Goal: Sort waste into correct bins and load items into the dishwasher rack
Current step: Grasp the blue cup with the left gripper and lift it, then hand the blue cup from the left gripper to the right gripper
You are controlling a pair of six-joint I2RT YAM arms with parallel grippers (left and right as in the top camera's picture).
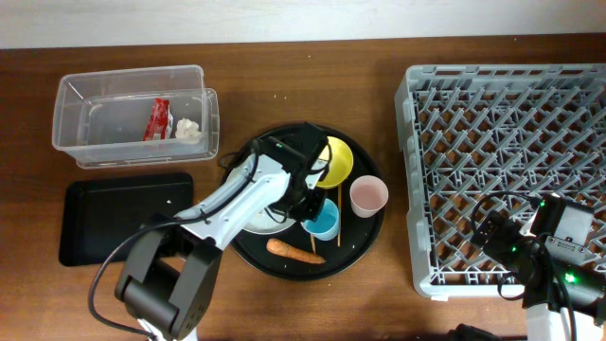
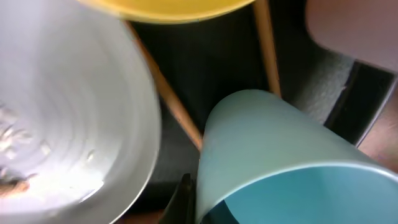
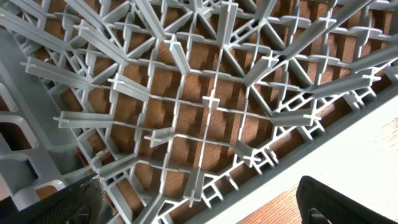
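Observation:
My left gripper reaches over the round black tray and pinches the rim of the blue cup. In the left wrist view one finger presses the blue cup's outer wall. Beside it lie the grey plate with beige scraps, two chopsticks and the yellow bowl. Overhead, the yellow bowl, pink cup and carrot sit on the round tray. My right gripper is open and empty over the dishwasher rack.
The clear tub at the back left holds the red wrapper and white tissue. The flat black tray lies in front of it. The rack fills the right side, with my right arm at its front edge.

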